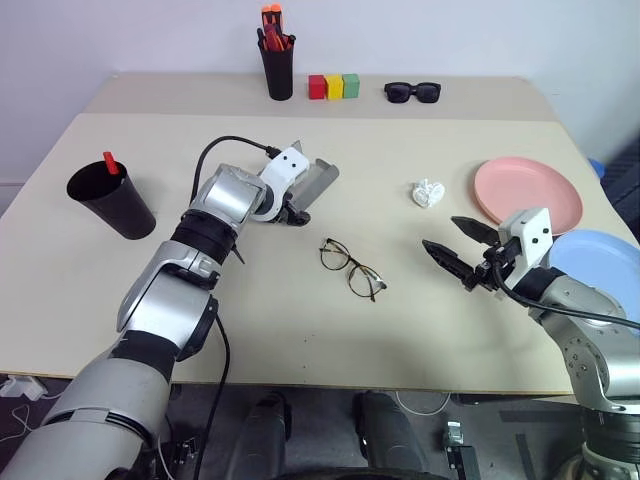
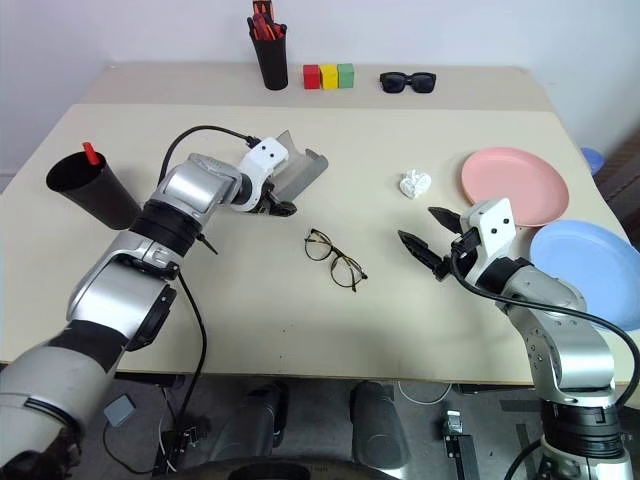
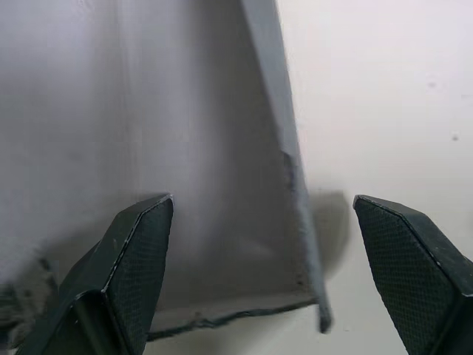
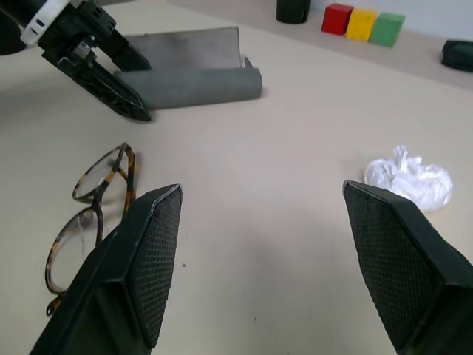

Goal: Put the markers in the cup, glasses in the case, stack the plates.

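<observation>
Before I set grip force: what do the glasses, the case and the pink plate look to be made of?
Glasses: thin rims, mottled brown like tortoiseshell plastic, clear lenses; metal possible. Case: grey hard shell, matte outside, smooth silvery lining; plastic or covered metal, unclear. Pink plate: probably plastic, even matte colour, thin rolled rim.

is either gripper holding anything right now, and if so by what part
Nothing is held. The left gripper stands open at the case, one finger over its lining, not clamped. The right gripper is open beside the glasses.
</observation>
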Motion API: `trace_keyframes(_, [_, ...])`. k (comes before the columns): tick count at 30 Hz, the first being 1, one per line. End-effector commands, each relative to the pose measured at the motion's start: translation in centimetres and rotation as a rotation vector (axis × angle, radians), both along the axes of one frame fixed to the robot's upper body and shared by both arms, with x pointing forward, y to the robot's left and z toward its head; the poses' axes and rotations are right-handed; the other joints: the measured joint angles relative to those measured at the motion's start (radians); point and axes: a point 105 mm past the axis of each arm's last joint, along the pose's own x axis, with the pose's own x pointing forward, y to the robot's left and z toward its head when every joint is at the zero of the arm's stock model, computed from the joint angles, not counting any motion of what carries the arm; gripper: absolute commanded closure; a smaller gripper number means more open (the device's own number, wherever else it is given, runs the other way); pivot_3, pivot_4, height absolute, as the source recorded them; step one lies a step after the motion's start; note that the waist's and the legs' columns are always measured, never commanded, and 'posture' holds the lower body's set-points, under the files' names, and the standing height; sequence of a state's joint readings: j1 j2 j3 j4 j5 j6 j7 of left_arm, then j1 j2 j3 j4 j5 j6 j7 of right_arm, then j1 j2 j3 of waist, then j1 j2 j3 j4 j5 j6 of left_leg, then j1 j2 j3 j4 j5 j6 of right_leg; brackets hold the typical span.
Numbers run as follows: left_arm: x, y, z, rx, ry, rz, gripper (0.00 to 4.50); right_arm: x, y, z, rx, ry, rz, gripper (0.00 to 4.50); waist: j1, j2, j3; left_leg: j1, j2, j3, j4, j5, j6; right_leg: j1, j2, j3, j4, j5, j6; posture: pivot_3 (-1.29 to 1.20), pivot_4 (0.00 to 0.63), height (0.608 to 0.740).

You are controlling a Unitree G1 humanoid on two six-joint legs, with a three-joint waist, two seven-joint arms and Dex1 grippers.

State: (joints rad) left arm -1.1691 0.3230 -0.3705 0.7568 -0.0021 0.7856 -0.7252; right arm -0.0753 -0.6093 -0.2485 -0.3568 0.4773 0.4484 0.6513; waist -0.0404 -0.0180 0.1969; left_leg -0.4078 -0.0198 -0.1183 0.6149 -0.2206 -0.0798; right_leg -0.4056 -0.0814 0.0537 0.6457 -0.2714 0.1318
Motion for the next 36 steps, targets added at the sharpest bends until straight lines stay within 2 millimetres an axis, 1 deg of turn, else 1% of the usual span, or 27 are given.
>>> trace_keyframes(1, [0.7, -1.0, 2.9, -0.012, -0.085, -0.028, 0.5, -0.5, 0.1, 1.4, -0.007, -0.055, -0.002, 0.96, 0.002, 0.0, 0.0, 0.0, 0.0, 0.0, 0.0, 0.0, 0.0, 0.0, 0.0, 0.0, 0.0, 0.0, 0.0, 0.0, 0.15, 0.74])
trace_keyframes(10, [0.8, -2.5, 3.5, -0.037, -0.092, -0.03, 0.5, -0.5, 0.2, 1.3, -0.01, -0.061, -0.003, 0.96, -0.001, 0.0, 0.0, 0.0, 0.0, 0.0, 0.0, 0.0, 0.0, 0.0, 0.0, 0.0, 0.0, 0.0, 0.0, 0.0, 0.15, 0.74])
trace_keyframes(13, [0.7, -2.9, 3.2, -0.04, -0.077, -0.015, 0.5, -0.4, 0.3, 1.7, -0.013, -0.067, -0.002, 0.96, -0.002, 0.0, 0.0, 0.0, 0.0, 0.0, 0.0, 0.0, 0.0, 0.0, 0.0, 0.0, 0.001, 0.0, 0.0, 0.0, 0.15, 0.74])
trace_keyframes(16, [0.7, -2.7, 2.6, -0.034, -0.055, 0.024, 0.5, -0.4, 0.5, 1.9, -0.013, -0.071, -0.001, 0.96, -0.001, 0.0, 0.0, 0.0, 0.0, 0.0, 0.001, 0.0, 0.0, 0.0, 0.0, 0.0, 0.001, 0.0, 0.0, 0.0, 0.15, 0.74])
trace_keyframes(17, [0.7, -2.6, 2.4, -0.031, -0.048, 0.036, 1.02, -0.4, 0.5, 2.0, -0.013, -0.072, -0.001, 0.96, -0.001, 0.0, 0.0, 0.0, 0.0, 0.0, 0.001, 0.0, 0.0, 0.0, 0.0, 0.0, 0.001, 0.0, 0.0, 0.0, 0.15, 0.74])
trace_keyframes(18, [0.6, -2.6, 2.3, -0.029, -0.043, 0.045, 1.32, -0.5, 0.6, 2.1, -0.013, -0.072, -0.001, 0.96, -0.001, 0.0, 0.0, 0.0, 0.0, 0.0, 0.001, 0.0, 0.0, 0.0, 0.0, 0.0, 0.001, 0.0, 0.0, 0.0, 0.15, 0.74])
trace_keyframes(23, [0.4, -2.4, 1.8, -0.015, -0.025, 0.066, 3.86, -0.6, 0.1, 2.2, -0.014, -0.068, -0.009, 0.96, 0.0, 0.0, 0.0, 0.0, 0.0, 0.0, 0.001, 0.0, 0.0, 0.0, 0.0, 0.0, 0.001, 0.0, 0.0, 0.0, 0.15, 0.74])
trace_keyframes(24, [0.4, -2.4, 1.8, -0.015, -0.024, 0.067, 4.43, -0.6, 0.0, 2.1, -0.014, -0.068, -0.01, 0.96, 0.0, 0.0, 0.0, 0.0, 0.0, 0.0, 0.001, 0.0, 0.0, 0.0, 0.0, 0.0, 0.001, 0.0, 0.0, 0.0, 0.15, 0.74])
trace_keyframes(27, [0.4, -2.2, 2.0, -0.019, -0.034, 0.066, 4.48, -0.6, -0.2, 1.9, -0.015, -0.063, -0.013, 0.96, -0.001, 0.0, 0.0, 0.0, 0.0, 0.0, 0.001, 0.0, 0.0, 0.0, 0.0, 0.0, 0.002, 0.0, 0.0, 0.0, 0.15, 0.74])
trace_keyframes(31, [0.6, -2.0, 3.2, -0.032, -0.155, -0.017, 4.48, -0.4, -0.4, 1.4, -0.016, -0.054, -0.017, 0.96, -0.002, 0.0, 0.0, 0.0, 0.0, 0.0, 0.001, 0.0, 0.0, 0.0, 0.0, 0.0, 0.002, 0.0, 0.0, 0.0, 0.15, 0.74])
trace_keyframes(34, [-0.8, -1.7, 3.2, -0.015, -0.129, -0.17, 4.48, -0.4, -0.3, 1.1, -0.013, -0.051, -0.017, 0.96, -0.004, 0.0, 0.0, 0.0, 0.0, 0.0, 0.001, 0.0, 0.0, -0.001, 0.0, 0.0, 0.002, 0.0, 0.0, 0.0, 0.15, 0.74])
trace_keyframes(36, [-1.7, -1.0, 3.4, -0.018, -0.115, -0.242, 4.48, -0.4, -0.2, 1.0, -0.012, -0.05, -0.014, 0.96, -0.004, 0.0, 0.0, 0.0, 0.0, 0.0, 0.001, 0.0, 0.0, -0.001, 0.0, 0.0, 0.003, 0.0, 0.0, 0.0, 0.15, 0.74])
